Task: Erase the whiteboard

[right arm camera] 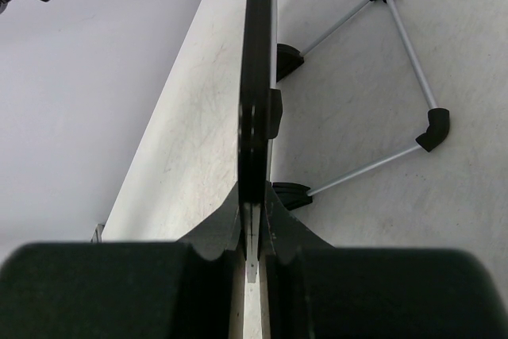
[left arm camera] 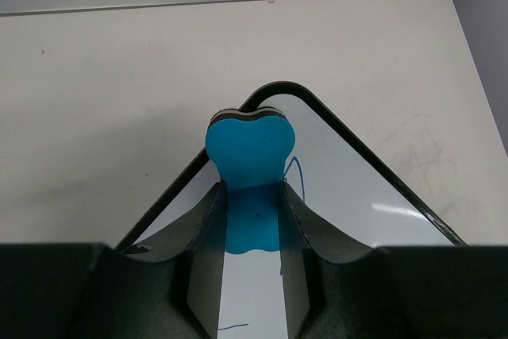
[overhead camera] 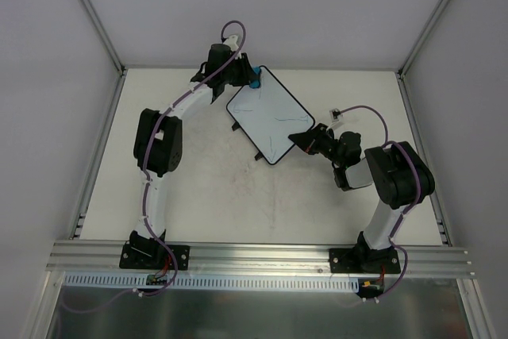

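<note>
The whiteboard (overhead camera: 270, 114) sits on the table (overhead camera: 238, 204) around mid-depth, a little right of centre, turned diagonally with one corner pointing far and another pointing right. The left gripper (overhead camera: 248, 77) is at the board's far corner, its fingers pinching a blue eraser (overhead camera: 254, 82). In the left wrist view the blue eraser (left arm camera: 250, 156) sticks out past the left gripper (left arm camera: 250, 196) over that rounded corner of the whiteboard (left arm camera: 357, 188), with thin blue pen lines (left arm camera: 294, 168) on the white face beside it. The right gripper (overhead camera: 305, 139) is at the board's right corner, pressed together on the rim. In the right wrist view the whiteboard (right arm camera: 255, 77) runs edge-on, straight away from the right gripper (right arm camera: 252, 220), clamped between the two fingers. A thin wire stand (right arm camera: 397, 77) with black corner pieces spreads out to the right of that edge. Whether the board lies flat or is tipped up cannot be told.
</note>
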`<action>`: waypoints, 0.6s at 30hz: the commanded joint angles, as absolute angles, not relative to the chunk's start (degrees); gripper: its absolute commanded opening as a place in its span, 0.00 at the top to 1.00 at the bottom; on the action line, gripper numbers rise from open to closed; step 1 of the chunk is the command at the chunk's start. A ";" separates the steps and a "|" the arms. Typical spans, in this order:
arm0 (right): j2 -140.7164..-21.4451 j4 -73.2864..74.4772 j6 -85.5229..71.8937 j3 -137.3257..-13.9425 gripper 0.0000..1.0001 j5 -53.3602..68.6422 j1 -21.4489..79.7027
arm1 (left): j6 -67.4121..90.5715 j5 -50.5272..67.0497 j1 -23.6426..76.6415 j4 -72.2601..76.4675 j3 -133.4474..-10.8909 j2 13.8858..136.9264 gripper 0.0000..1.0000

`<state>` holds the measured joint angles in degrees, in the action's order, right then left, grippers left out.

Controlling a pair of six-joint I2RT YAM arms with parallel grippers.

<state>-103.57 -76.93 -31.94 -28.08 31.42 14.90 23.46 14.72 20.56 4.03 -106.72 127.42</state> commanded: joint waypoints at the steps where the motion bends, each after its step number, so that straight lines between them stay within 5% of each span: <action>1: -102.31 -81.47 -29.00 -29.44 1.00 31.55 16.35 | 24.35 16.52 20.65 7.38 -106.88 128.23 1.00; 18: -101.43 -79.45 -27.78 -29.53 1.00 31.11 16.79 | 20.04 17.93 24.69 9.14 -105.12 127.53 1.00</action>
<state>-103.07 -76.07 -32.08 -28.08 30.57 15.18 22.22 15.75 21.80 7.05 -106.08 128.20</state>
